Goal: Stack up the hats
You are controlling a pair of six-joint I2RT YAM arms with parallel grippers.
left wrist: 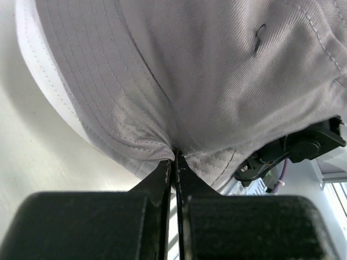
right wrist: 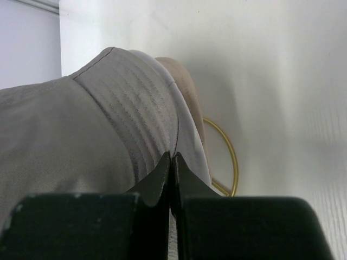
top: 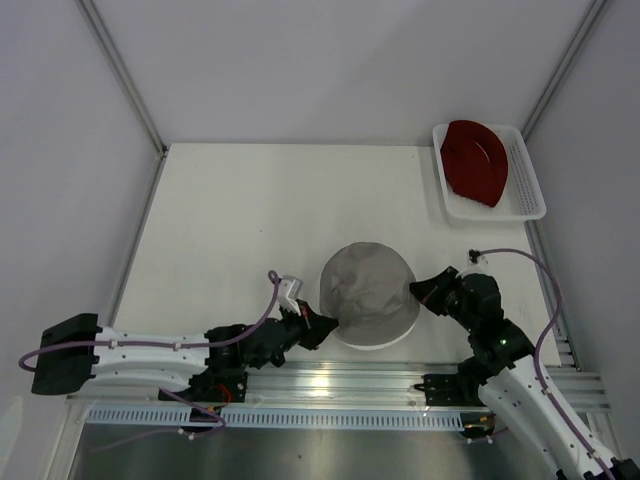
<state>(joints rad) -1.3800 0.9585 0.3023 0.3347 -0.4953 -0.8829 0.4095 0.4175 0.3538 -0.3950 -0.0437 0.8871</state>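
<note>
1. Grey hat (top: 368, 293): I see it crown up, close to the near edge of the table (top: 240, 220), roughly midway between the left and right edges. It is the top layer of a pile.
2. White hat (left wrist: 43, 86): directly under the grey one. Only a strip of its brim shows past the grey brim.
3. Beige hat (right wrist: 184, 86): lowest layer I can make out, its edge peeking out beyond the white brim in the right wrist view.
4. Gold ring (right wrist: 233, 157): lies flat on the table under the pile. Only an arc of it shows.
5. Left gripper (top: 328, 322): at the pile's left side, fingers pressed together and pinching the grey brim, which puckers at the tips.
6. Right gripper (top: 416, 292): at the pile's right side, fingers likewise pressed together on the grey brim.
7. Dark red hat (top: 475, 160): lies apart from the pile inside the white basket (top: 530, 195) at the far right corner of the table.
</note>
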